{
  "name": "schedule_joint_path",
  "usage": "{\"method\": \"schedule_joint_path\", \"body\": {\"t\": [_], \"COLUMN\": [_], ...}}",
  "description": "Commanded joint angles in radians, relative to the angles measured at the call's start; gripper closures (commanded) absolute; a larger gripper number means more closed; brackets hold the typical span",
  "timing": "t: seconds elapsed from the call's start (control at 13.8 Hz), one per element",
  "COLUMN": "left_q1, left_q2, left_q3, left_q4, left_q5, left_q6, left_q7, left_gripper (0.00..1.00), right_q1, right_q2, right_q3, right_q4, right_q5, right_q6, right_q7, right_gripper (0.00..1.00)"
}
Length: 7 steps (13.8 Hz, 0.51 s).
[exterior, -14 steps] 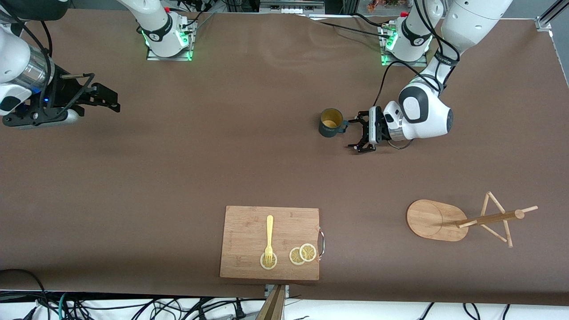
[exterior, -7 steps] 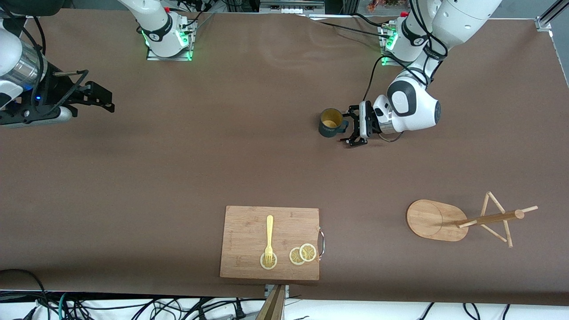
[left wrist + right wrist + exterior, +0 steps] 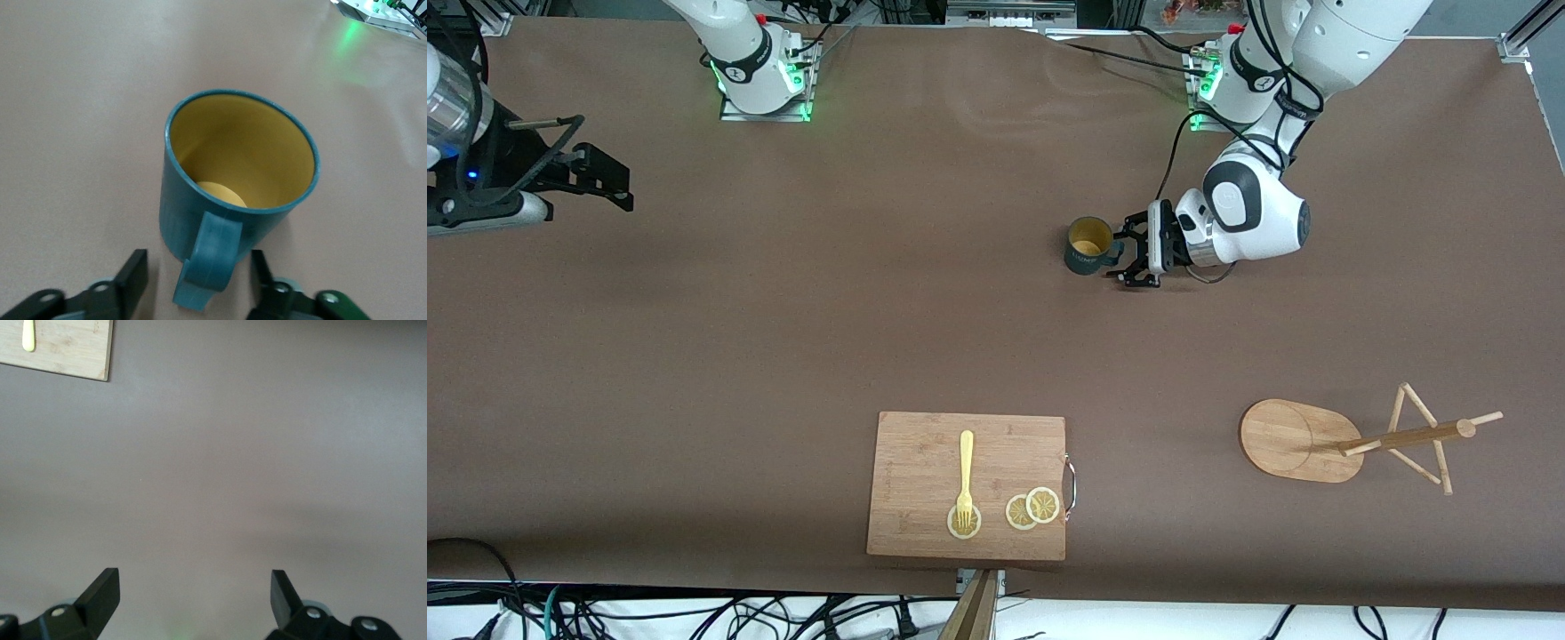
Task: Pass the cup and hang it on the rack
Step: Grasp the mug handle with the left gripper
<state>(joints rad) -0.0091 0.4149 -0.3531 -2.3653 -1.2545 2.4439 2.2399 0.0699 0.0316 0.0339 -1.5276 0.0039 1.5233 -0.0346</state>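
Since the frame a second ago, the left gripper [image 3: 1123, 252] has closed in on the cup's handle, and the right gripper [image 3: 609, 182] has drawn back toward the upper left edge of the front view. The cup and rack have not shifted.

Front view: the cup [image 3: 1088, 245] stands upright on the table [image 3: 783, 338], right of centre in the upper half of the frame, mouth up and handle pointing toward the left gripper. That gripper points obliquely down at the table, its fingers spread to either side of the handle; contact cannot be confirmed. The right gripper is held above the table at the upper left, holding nothing. The rack [image 3: 1352, 440] sits at lower right, nearer the camera than the cup; its post runs toward the right edge of the frame. The cutting board [image 3: 925, 462] lies at bottom centre, carrying a fork [image 3: 965, 476] and lemon slices [image 3: 1032, 508].

Left wrist view: the cup [image 3: 233, 193] fills the centre of the frame. Its handle [image 3: 207, 267] lies between the two fingers [image 3: 130, 280], with a gap visible on each side.

Right wrist view: the right gripper [image 3: 193, 600] is wide open with nothing between its fingers, bare table below. A corner of the cutting board [image 3: 67, 350] shows at upper left.
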Motion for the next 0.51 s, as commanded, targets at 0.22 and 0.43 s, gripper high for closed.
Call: {"method": "schedule_joint_path", "body": {"t": [0.22, 0.43], "left_q1": [0.015, 0.026], "left_q2": [-0.022, -0.025], "left_q3": [0.005, 0.006], "left_q4": [-0.012, -0.011], "left_q5": [-0.04, -0.04], "left_q6": [0.007, -0.005], "left_q7": [0.059, 0.035], "left_gripper": [1.0, 1.0], "right_q1": [-0.01, -0.007], "right_q2": [0.008, 0.008], "right_q3": [0.012, 0.015], "right_q4": [0.037, 0.037], "right_q5": [-0.005, -0.01], "right_q6": [-0.029, -0.029], "right_q7": [-0.004, 0.001], "right_gripper": [0.0, 0.0]}}
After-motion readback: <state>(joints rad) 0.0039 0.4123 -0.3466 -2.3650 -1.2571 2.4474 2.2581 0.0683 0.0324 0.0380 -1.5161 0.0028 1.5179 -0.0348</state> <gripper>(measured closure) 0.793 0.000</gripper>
